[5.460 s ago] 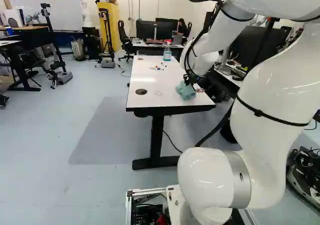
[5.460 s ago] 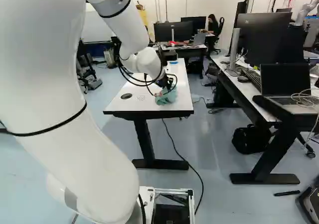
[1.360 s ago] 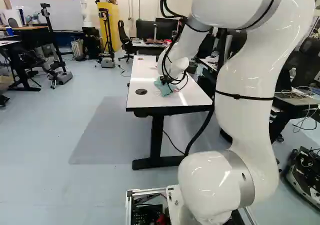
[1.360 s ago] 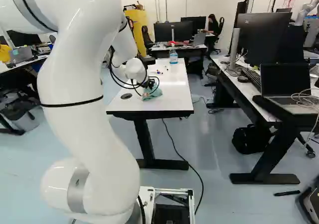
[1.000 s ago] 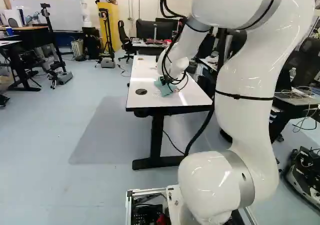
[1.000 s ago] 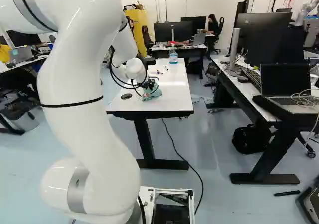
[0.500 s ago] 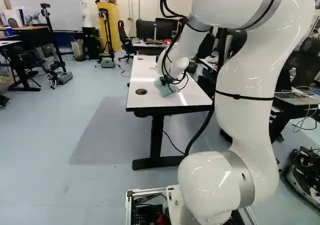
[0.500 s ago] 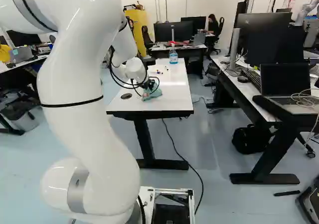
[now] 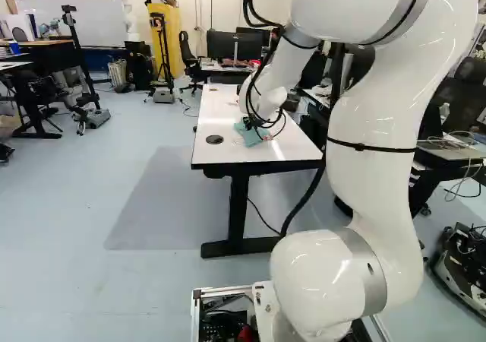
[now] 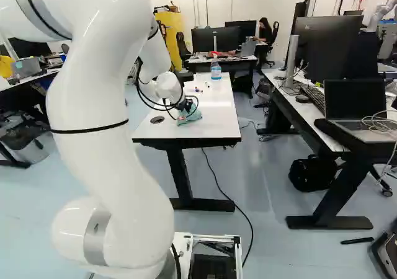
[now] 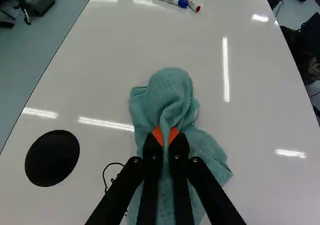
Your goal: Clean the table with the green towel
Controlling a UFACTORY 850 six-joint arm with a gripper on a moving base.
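Because the claw (image 11: 165, 133) has only a narrow pinch on the towel (image 11: 171, 92), fingers nearly together on a gathered fold, slippage seems the first worry: drag from the table (image 11: 90, 85) could pull the cloth out of the pads. Clock set on the claw, 12 straight ahead. Towel sits on the tabletop, bunched, humped at 12, loose part spread toward 5. Such a lump may wipe unevenly, the slack corner folding under on a sideways stroke. Black squiggle (image 11: 104, 177), probably ink, shows near 8, just outside the cloth; a stroke kept toward 12 would likely miss it. Whether more lies beneath, cannot tell. Too long a push ahead could set the markers (image 11: 188, 0) rolling off the edge, or knock the bottle (image 10: 216, 71) beyond them, about 1. Too much downward force might scrape fingertips on the surface. Count: one claw, one towel, one table, one bottle, three markers, one black disc (image 11: 52, 158) near 9. Squiggle: one visible patch, separate strokes uncountable.
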